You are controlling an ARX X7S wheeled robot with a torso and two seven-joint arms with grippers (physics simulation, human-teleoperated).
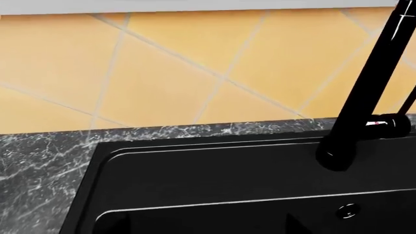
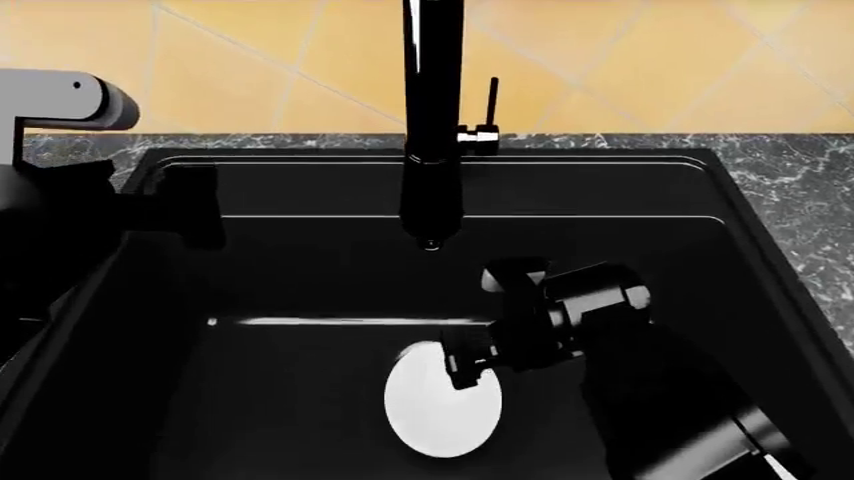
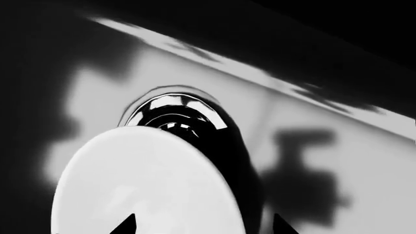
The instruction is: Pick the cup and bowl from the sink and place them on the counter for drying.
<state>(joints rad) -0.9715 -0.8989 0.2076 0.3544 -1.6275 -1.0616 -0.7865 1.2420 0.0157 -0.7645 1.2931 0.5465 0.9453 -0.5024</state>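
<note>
Big black sink (image 2: 747, 230) fills the head view, marble worktop (image 2: 801, 180) framing it under the yellow tiled wall (image 2: 267, 60), tall black faucet (image 2: 433, 120) rising dead centre. Down in the basin sits the white bowl (image 2: 434, 415) — a bright oval on the dark floor, right next to the round metal drain (image 3: 172, 114), which the right wrist view shows peeking out just beyond the bowl's rim. The right pincer (image 2: 461, 365) is low in the basin at the bowl's upper edge; two dark fingertips (image 3: 126, 225) straddle the rim in the wrist view, spread apart and not clamped on anything. The left pincer (image 2: 200, 205) hovers at the sink's left rim — whether released or clenched, I cannot tell. No cup visible anywhere in these views. My read: early going — the bowl is not yet lifted, nothing of the task's is on the worktop, and the cup is yet to be found.
</note>
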